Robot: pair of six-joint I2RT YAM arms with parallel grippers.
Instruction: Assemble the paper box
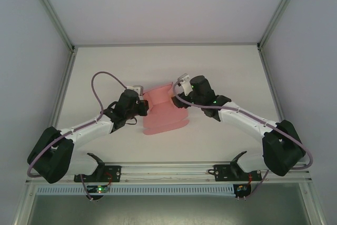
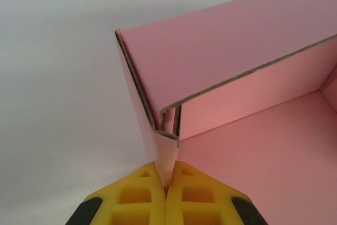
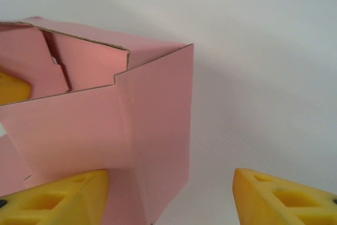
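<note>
The pink paper box (image 1: pixel 163 113) lies part-folded at the table's middle, between the two arms, with walls standing up and a flat panel toward the near edge. My left gripper (image 1: pixel 146 108) is at its left side. In the left wrist view the yellow fingers (image 2: pixel 142 193) are shut on the lower corner of an upright wall (image 2: pixel 237 67), where folded layers meet. My right gripper (image 1: pixel 179 96) is at the box's far right corner. It stands open (image 3: pixel 171 177), and a pink side panel (image 3: pixel 105 125) reaches in between the jaws against the left finger (image 3: pixel 63 193).
White table (image 1: pixel 231 72) inside a frame of metal rails, with white walls left, right and behind. A yellow finger of the left gripper (image 3: pixel 10 88) shows past the box's wall in the right wrist view. Bare table lies behind and to the right of the box.
</note>
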